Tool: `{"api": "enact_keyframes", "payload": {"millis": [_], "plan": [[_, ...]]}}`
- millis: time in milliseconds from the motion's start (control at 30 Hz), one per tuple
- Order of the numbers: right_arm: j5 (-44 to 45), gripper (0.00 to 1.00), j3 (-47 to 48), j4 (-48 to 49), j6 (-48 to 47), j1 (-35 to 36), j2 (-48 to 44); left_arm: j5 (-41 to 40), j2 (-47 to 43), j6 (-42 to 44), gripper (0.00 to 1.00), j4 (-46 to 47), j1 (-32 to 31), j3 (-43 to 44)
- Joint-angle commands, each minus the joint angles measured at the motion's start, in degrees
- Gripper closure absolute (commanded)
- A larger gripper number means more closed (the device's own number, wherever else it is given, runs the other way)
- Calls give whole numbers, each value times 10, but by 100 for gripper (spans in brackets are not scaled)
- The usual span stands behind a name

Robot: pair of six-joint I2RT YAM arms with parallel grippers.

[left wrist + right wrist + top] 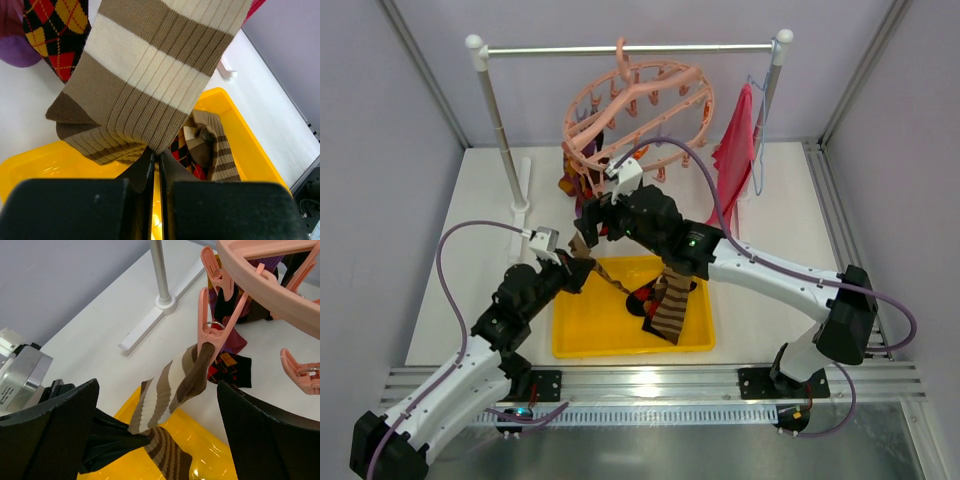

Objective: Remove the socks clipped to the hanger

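The left gripper (156, 157) clenches the striped sock (150, 75), still pegged to the hanger (640, 100). The right gripper (156, 387) stands released near the peg (210, 335). Removed socks (670, 305) lie in the tray (580, 345); others remain clipped.

left arm (460, 372) reaches forward with jaws pinched tight, right arm (770, 275) stretches leftward, jaws spread wide.

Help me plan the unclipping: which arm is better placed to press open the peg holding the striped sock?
Probably right: its open tool flanks that peg, while the left tool is shut on the striped sock's lower end.
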Motion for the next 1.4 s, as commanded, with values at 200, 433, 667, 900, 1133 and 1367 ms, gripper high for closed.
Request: {"api": "enact_keyframes", "payload": {"millis": [200, 433, 667, 900, 1133, 1367], "plan": [[92, 0, 112, -40, -38, 2, 60, 25, -10, -7, 100, 26, -2, -4], [142, 0, 185, -70, -60, 3, 121, 29, -16, -11, 100, 27, -2, -7], [175, 0, 236, -81, -70, 2, 162, 34, -16, -11, 100, 30, -2, -8], [208, 1, 236, -57, -73, 2, 171, 39, -14, -14, 100, 33, -2, -9], [241, 96, 212, -32, -78, 2, 156, 39, -14, -15, 100, 32, -2, -9], [244, 93, 203, -34, -76, 2, 152, 45, -14, -13, 100, 33, -2, -9]]}}
